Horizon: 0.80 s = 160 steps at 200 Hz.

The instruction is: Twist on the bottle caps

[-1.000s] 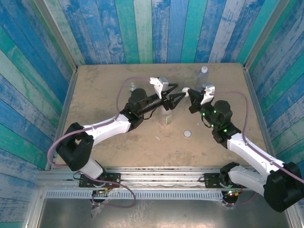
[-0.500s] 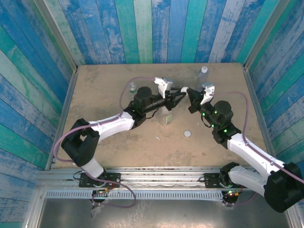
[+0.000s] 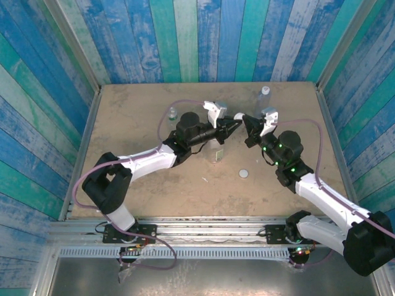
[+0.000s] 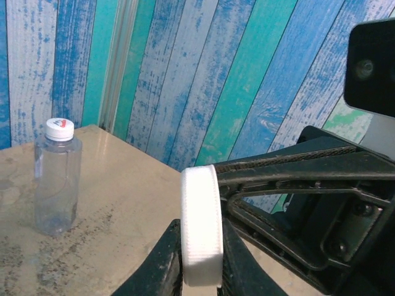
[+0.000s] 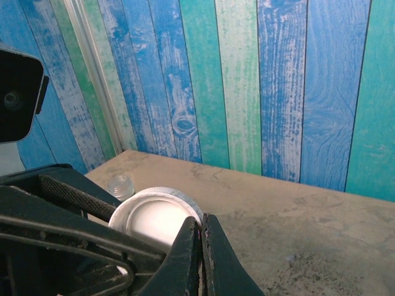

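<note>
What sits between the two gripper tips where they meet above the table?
A white bottle cap, edge-on between the fingers of the left gripper in the left wrist view; the right gripper pinches its rim.

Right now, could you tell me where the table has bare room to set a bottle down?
Free: the far-left corner between the left wall and small bottle; the near strip from the loose cap to the table edge. Crowded: the middle, where left pincer and right pincer both clamp a cap near the middle bottle.
</note>
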{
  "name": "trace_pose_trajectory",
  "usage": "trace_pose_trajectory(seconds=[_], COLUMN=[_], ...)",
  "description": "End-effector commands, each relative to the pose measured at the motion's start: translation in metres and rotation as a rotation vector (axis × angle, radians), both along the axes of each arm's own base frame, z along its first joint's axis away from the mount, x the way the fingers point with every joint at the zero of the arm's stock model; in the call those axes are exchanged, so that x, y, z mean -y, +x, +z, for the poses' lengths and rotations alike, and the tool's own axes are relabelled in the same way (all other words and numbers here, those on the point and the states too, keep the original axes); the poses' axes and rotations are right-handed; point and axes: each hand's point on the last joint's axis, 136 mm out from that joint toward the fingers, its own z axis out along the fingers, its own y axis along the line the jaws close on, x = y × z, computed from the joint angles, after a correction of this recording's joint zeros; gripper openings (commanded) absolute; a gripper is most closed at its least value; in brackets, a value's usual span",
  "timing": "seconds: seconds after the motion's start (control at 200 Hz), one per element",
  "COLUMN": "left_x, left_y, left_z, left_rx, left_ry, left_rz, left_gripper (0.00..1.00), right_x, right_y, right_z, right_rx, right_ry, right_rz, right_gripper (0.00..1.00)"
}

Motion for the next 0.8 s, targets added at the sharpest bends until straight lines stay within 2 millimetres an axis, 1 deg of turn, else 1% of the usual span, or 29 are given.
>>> trace_pose_trajectory(seconds=[0.0,0.15,0.28,0.401,0.536,0.631,0.696,0.766,0.796], left_x=[0.003,0.002,0.000,-0.004,-0.007,-0.008,-0.006,-0.006,-0.008], left_y=[0.007,0.007,0.006,0.006,0.003,-0.003,-0.011,-0.017,-0.017], left_z=[-0.006,-0.006,-0.006,-0.005,-0.001,-0.002,-0.006,-0.012,-0.011], left_rx=[0.053,0.096,0.178,0.283,0.448,0.583,0.692,0.793,0.822], left_ry=[0.040,0.062,0.100,0.143,0.208,0.281,0.344,0.409,0.425], left_rz=[0.018,0.020,0.031,0.049,0.052,0.026,-0.026,-0.070,-0.072], left_gripper=[0.16,0.13,0.13,0.13,0.13,0.14,0.15,0.14,0.13], right_x=[-0.004,-0.003,-0.002,-0.001,0.003,0.003,-0.003,-0.006,-0.007], right_y=[-0.006,-0.009,-0.014,-0.021,-0.030,-0.037,-0.042,-0.047,-0.048], right_z=[0.014,0.014,0.019,0.022,0.027,0.032,0.031,0.031,0.030], right_rx=[0.034,0.031,0.035,0.034,0.018,0.000,-0.043,-0.084,-0.100], right_ry=[0.003,-0.006,-0.008,-0.012,-0.003,-0.006,-0.044,-0.073,-0.086], right_rz=[0.028,0.032,0.041,0.051,0.059,0.086,0.143,0.193,0.209], right_gripper=[0.08,0.12,0.27,0.38,0.49,0.61,0.69,0.73,0.75])
